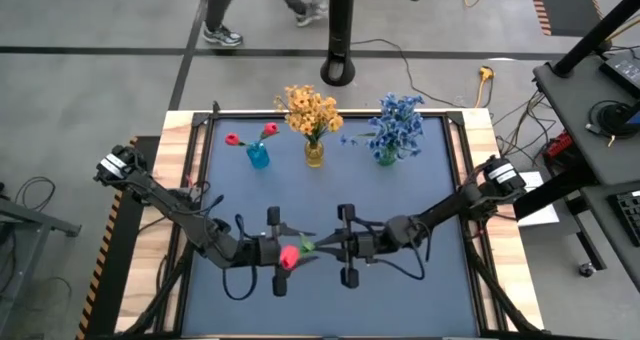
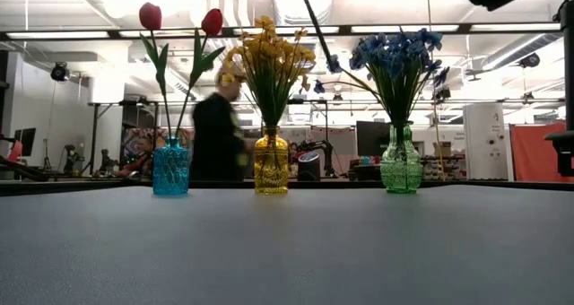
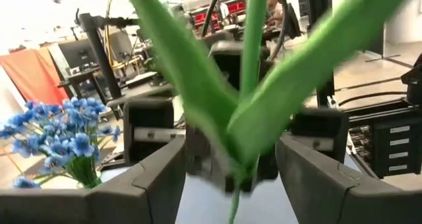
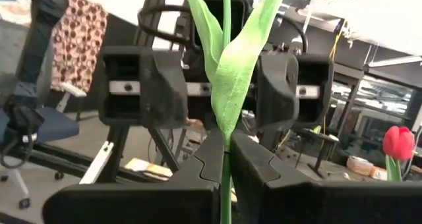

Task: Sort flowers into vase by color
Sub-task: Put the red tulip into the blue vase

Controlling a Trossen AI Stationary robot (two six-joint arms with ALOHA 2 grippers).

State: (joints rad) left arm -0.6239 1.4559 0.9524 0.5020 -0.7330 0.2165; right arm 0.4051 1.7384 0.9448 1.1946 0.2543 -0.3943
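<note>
Right now you have both grippers meeting at about six o'clock on the table (image 1: 230, 150), facing each other over a single red tulip (image 1: 289, 257). Your right gripper (image 4: 225, 159) has its fingers pressed together on the thin green stem (image 4: 226, 191), just under the point where the two leaves (image 4: 234, 66) fork, and the stem runs straight up through the pinch. Your left gripper (image 3: 231, 178) sits with its fingers apart, one to each side of the same stem, leaves fanning out in front of its camera; it is not gripping. At twelve o'clock the three vases stand in a row: the blue vase (image 1: 258, 157) at about eleven with two red tulips (image 2: 151, 16) already in it, the yellow vase (image 1: 314, 154) dead centre full of yellow blossoms (image 1: 310, 110), and the green vase (image 1: 386, 156) at about one with the blue blossoms (image 1: 397, 123). By colour, this flower looks bound for the blue vase. Expect the sprig to weigh almost nothing and to flex: the stem is likely a thin wire-cored plastic, slippery and narrow, so it can twist or slide in a flat pinch, and the bud end will droop or swing if you hold it low. The leaves are soft and give no purchase. Take hold on bare stem, close to the leaf fork, leaving the lower stem free to thread into the vase's narrow neck. A person is walking past beyond the table's far edge.
</note>
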